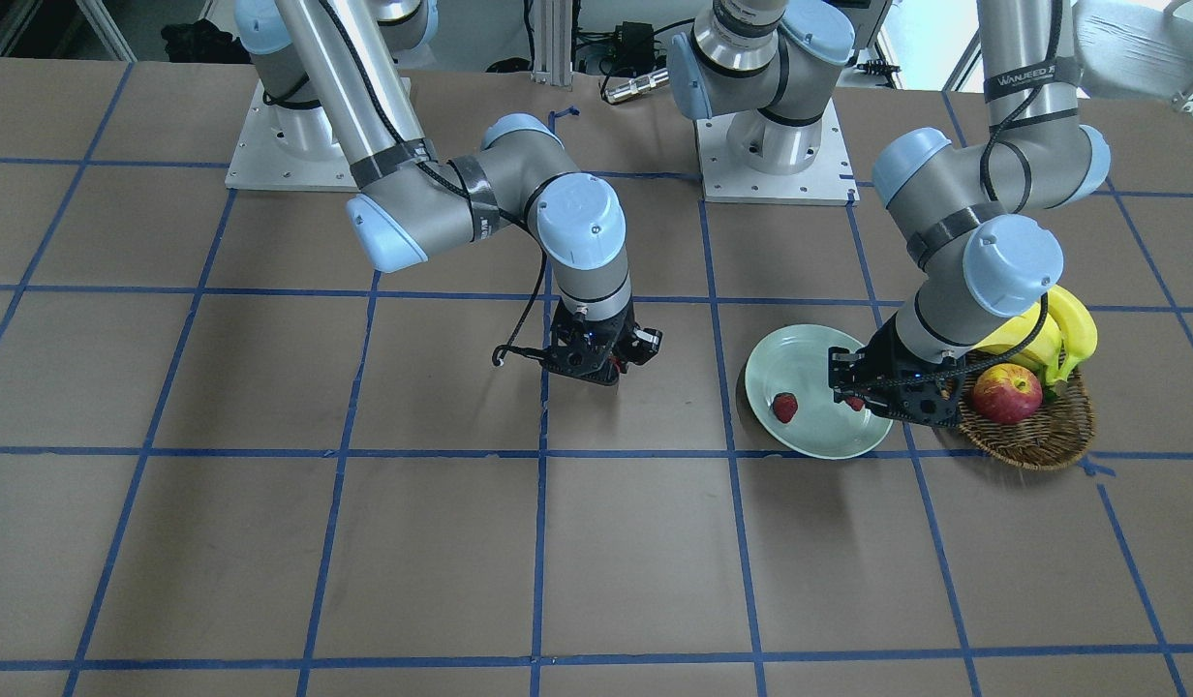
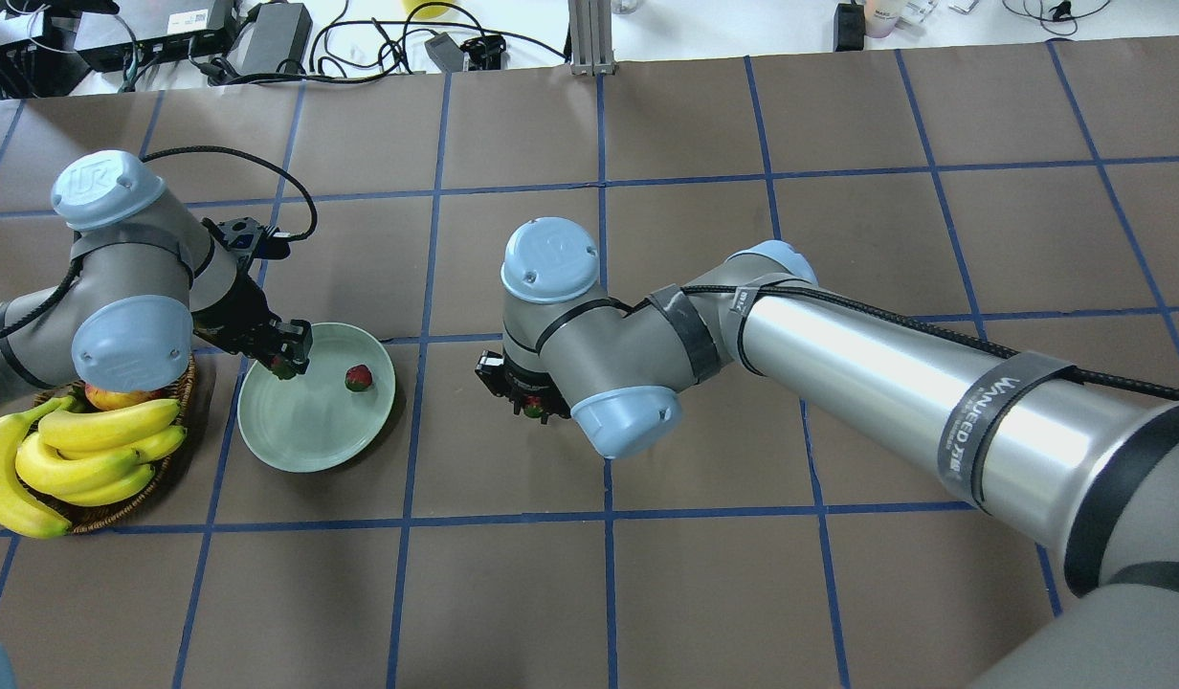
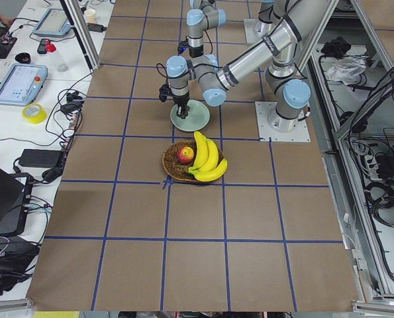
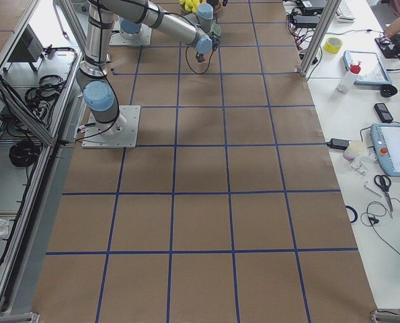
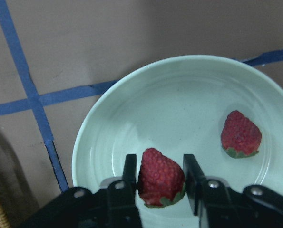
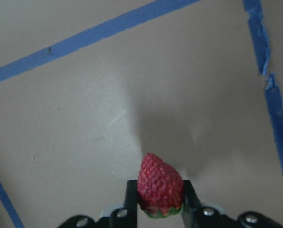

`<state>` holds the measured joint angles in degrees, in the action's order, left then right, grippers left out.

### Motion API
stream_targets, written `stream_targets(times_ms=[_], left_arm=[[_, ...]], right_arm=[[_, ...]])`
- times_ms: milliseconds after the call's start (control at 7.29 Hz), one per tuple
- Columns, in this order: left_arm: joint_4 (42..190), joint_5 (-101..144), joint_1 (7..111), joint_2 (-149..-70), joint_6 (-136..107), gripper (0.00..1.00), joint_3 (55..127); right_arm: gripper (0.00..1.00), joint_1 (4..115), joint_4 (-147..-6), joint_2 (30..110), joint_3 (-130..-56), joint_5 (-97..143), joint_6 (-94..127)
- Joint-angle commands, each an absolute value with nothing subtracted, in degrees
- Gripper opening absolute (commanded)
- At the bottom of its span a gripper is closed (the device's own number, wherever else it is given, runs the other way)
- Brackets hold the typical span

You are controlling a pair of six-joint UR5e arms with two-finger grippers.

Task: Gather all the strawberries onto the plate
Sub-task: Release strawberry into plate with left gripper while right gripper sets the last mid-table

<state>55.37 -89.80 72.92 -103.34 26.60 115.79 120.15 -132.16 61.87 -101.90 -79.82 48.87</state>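
The pale mint-green plate [image 1: 815, 433] [image 2: 302, 433] [image 5: 179, 102] holds one loose strawberry [image 1: 784, 408] [image 2: 358, 377] [image 5: 240, 134]. My left gripper [image 1: 853, 395] [image 2: 287, 360] [image 5: 161, 162] is over the plate's basket side, shut on a second strawberry [image 5: 160, 179] [image 1: 855, 404] just above the plate's floor. My right gripper [image 1: 611, 366] [image 2: 532, 409] [image 6: 160, 186] is shut on a third strawberry [image 6: 159, 179], lifted above the brown table about one grid square from the plate.
A brown wicker basket [image 1: 1034, 442] [image 2: 121, 505] with a red-yellow apple [image 1: 1006, 393] and bananas [image 1: 1054, 339] [image 2: 82, 450] stands right beside the plate, under my left arm. Blue tape lines grid the table. Cables and equipment lie past the far edge [image 2: 264, 38].
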Motion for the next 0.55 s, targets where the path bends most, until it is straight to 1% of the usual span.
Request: stream_targets(times_ms=[0, 137, 274, 411], left_arm=[[55.2, -90.26, 72.86, -103.45, 26.54, 0.81, 115.32], [55.2, -90.44, 72.86, -103.19, 26.63, 0.88, 114.62], [55.89, -90.53, 72.86, -102.49, 26.63, 0.93, 112.26], [57.03, -90.53, 73.47, -101.96, 26.46, 0.96, 110.84]], right_arm=[[1.0, 120.76, -132.01, 61.08, -101.25, -80.77, 49.48], [1.0, 120.67, -131.32, 61.61, -101.16, -81.03, 48.79], [1.0, 119.63, -130.79, 63.53, -101.16, -82.51, 45.12], [1.0, 117.01, -126.26, 67.37, -101.08, -84.79, 39.87]])
